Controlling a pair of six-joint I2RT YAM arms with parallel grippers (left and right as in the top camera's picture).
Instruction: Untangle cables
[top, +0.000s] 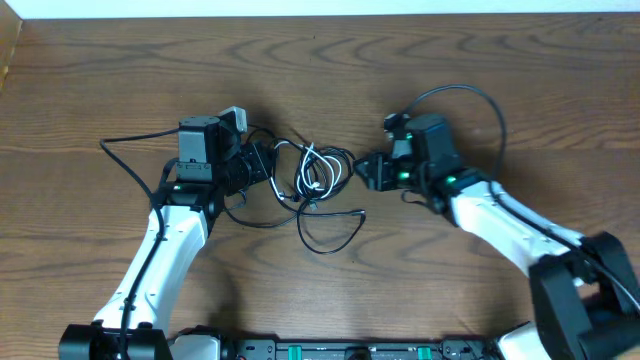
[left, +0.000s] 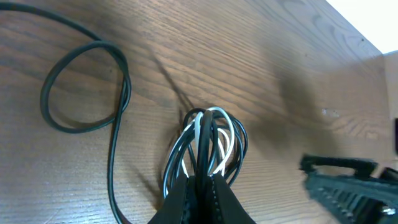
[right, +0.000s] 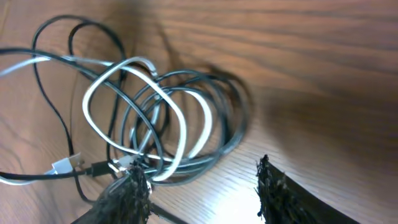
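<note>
Left arm: the white jointed left arm (top: 165, 260) is seen reaching from the near edge of the worktop towards the middle.
Right arm: the white jointed right arm (top: 500, 220) is seen coming in from the near right corner.
Left pincer: the black left pincer (left: 204, 186) is clenched, and a bunch of strands is grasped between its fingers.
Right pincer: the black right pincer (right: 199, 174) is released. Its fingers are held apart and nothing is gripped between them.
Task thing: the thin black and white cables (top: 315, 172) are found as one tangle between the two pincers, lying on the worktop. One black strand is looped out on the near side.
Tangle from the right wrist: white loops are wound through black ones just ahead of the open fingers. A small silver-white plug (right: 64, 165) is seen at its left.
Worktop: the brown wooden worktop (top: 120, 70) is seen beyond the tangle up to the far edge.
</note>
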